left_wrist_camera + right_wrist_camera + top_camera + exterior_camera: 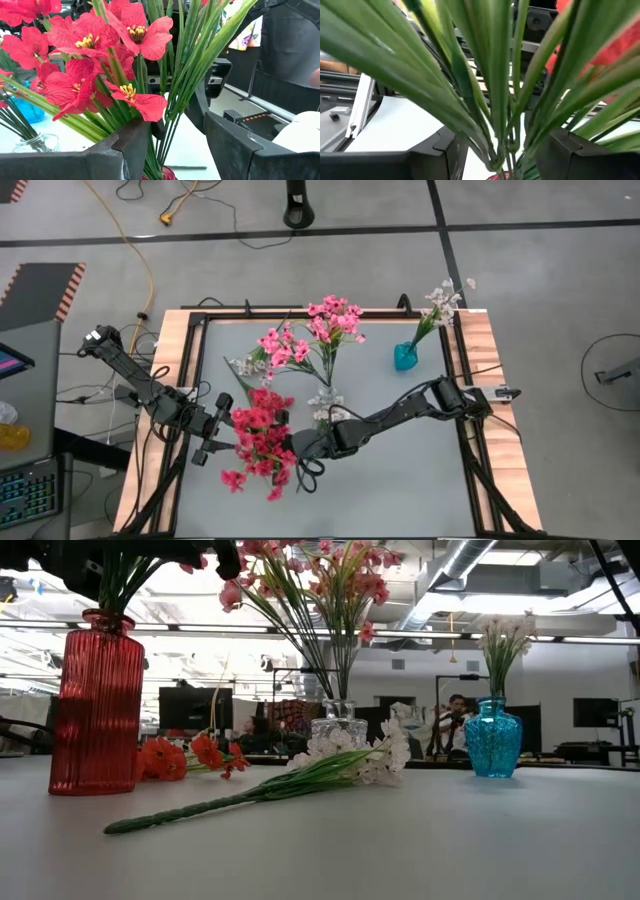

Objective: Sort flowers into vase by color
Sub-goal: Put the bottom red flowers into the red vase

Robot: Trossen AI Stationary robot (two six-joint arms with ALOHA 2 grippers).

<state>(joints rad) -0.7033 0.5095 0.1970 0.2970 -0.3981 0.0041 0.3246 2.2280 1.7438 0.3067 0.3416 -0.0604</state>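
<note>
Low camera, nearest first: a white sprig [300, 775] lies flat on the bench [420, 840], stem end toward 8 o'clock, blossoms toward 2 o'clock. Behind it a loose red sprig [190, 757] lies on the bench just beside the red vase [97, 705], which stands at 9 o'clock.

Red flowers [258, 442] fill the red vase; from overhead they cover it, at about 7 o'clock on the bench.

Left tool [222, 427] sits at the bunch's 9 o'clock side, fingers [132, 142] about half open with stems running up between them; I cannot tell whether they touch.

Right tool [296, 448] comes in from 3 o'clock, also about half open; green stems [495, 110] stand between its fingers [445, 150], contact unclear.

Further back, centre: clear vase [338, 726] holding pink flowers [312, 335]. A few white blossoms [247, 365] lie near it toward 9 o'clock.

Far corner, 1 o'clock: blue vase [405, 357] with white flowers [440, 302].

Beyond the bench, a person [455, 720] shows in the room.
</note>
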